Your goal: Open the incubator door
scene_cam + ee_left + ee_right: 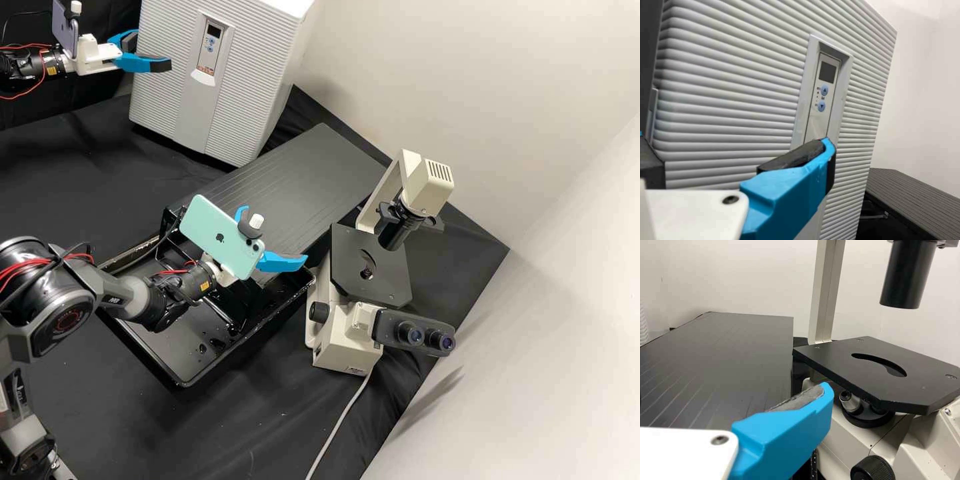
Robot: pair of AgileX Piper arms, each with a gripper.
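Observation:
The white incubator [247, 80] stands at the back left with its ribbed door [167, 73] closed. At its left edge, my left gripper [149, 53] is open, one finger in front of the door and the other beside the edge. In the left wrist view the ribbed door [725, 100] and its control panel [822, 95] lie beyond the left gripper [735, 152], whose fingers stand wide apart. Contact with the door cannot be told. Over the black tray's far side, left of the microscope, my right gripper [275, 237] stands open and holds nothing; the right wrist view shows one blue finger [790, 435].
A cream microscope [347, 333] with a black stage [880, 370] stands right of centre. The black tray [177, 380] sits in front of a dark grooved panel [300, 180], which reaches from near the incubator to the microscope. A pale cable [340, 423] runs over the black cloth.

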